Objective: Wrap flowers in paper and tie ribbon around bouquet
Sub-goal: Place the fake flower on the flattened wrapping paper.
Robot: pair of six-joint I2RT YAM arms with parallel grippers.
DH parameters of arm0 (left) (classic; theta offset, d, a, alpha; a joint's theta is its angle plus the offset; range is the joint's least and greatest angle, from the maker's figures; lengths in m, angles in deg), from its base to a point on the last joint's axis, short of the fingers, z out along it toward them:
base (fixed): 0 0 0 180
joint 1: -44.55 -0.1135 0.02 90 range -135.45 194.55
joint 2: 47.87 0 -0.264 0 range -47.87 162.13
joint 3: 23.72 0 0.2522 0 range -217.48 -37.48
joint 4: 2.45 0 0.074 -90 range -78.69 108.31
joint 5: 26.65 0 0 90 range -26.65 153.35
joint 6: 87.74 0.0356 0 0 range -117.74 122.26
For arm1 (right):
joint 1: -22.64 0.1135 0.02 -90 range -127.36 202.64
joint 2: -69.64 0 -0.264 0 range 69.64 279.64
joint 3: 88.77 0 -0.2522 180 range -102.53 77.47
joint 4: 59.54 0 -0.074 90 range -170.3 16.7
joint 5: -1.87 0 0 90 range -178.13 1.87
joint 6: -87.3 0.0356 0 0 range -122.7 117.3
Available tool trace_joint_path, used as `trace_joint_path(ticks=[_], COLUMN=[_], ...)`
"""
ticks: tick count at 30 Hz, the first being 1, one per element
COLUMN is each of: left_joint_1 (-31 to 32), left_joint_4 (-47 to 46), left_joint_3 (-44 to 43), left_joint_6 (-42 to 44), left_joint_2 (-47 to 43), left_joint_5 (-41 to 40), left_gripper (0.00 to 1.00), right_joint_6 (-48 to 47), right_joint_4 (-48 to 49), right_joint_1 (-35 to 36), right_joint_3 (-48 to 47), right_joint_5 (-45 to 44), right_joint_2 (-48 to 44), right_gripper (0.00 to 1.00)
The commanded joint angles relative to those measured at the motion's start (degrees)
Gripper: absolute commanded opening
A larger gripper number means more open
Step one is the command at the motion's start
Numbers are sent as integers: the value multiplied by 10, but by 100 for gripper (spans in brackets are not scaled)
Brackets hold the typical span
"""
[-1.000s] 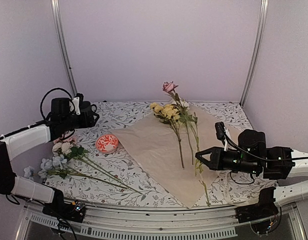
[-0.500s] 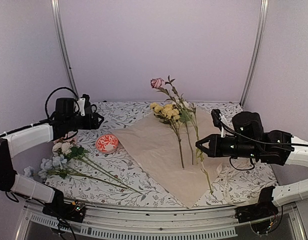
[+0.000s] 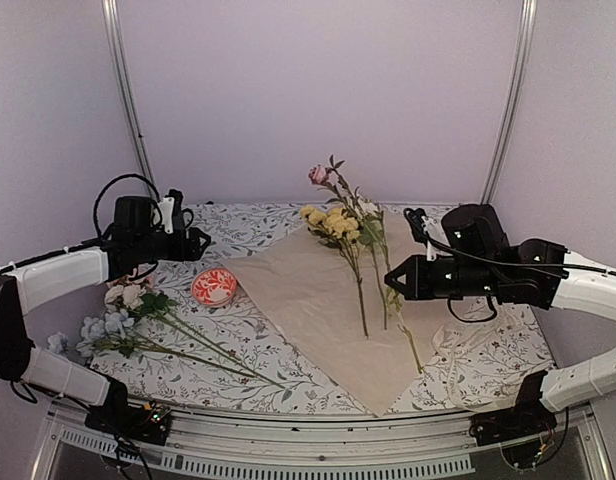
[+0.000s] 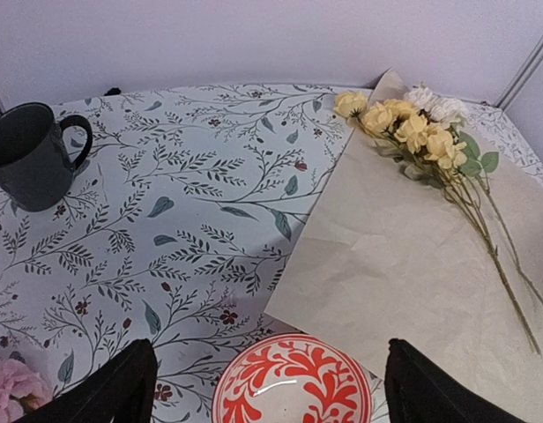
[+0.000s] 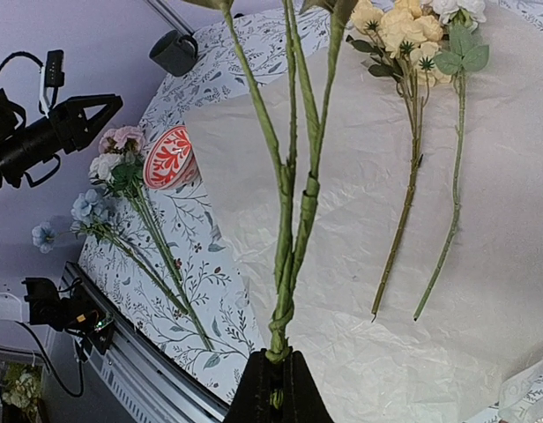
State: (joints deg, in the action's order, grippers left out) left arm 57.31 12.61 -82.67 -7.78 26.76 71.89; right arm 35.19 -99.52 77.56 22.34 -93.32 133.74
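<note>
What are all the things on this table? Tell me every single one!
paper: one, pale beige, flat mid-table.
yellow flowers: one bunch, yellow and white, lying on the paper.
rose stem: one, pink bloom, green stalk, held up above the paper.
loose flowers: a few, pink, white, pale blue, on the cloth at left.
dish: one, red and white, beside the paper's left corner.
mug: one, dark, far left.
ribbon: one, cream-white, by the paper's right edge.
tablecloth: one, white, leaf print.
left gripper: black, open, near the dish.
right gripper: black, shut on the rose stem.
</note>
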Motion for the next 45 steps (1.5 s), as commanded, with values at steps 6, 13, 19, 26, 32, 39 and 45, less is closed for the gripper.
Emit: trace_joint_path(ticks=[6,13,19,26,32,39,45], left_joint_1=[22,39,57,59,32,14,8], left_joint_4=[8,20,23,40,53,63,46], left_joint_3=[-8,-12,0,-23,-63,-54,-43], left_joint_6=[18,30,44,31,-10,-14,-15], left_joint_2=[-12,-12,-24,9,43,11,-10], left_joint_5=[-36,-57,-111,-101,-17,-58,-54], left_gripper=[90,91,93,93,90,90,90], right_joint_6=[26,43,1,-25,-63,-97,-113], right_joint_4=[-18,-24,-39,-55,-24,-13,60], right_joint_1=[-35,-46,-113,-162,-180,-184,-183], right_joint_3=[-85,-137,-208,-266,-309,-325,-256], right_joint_5=[7,2,61,89,50,51,57], right_joint_2=[64,111,209,334,445,542,500], right_gripper=[0,0,0,0,0,0,0])
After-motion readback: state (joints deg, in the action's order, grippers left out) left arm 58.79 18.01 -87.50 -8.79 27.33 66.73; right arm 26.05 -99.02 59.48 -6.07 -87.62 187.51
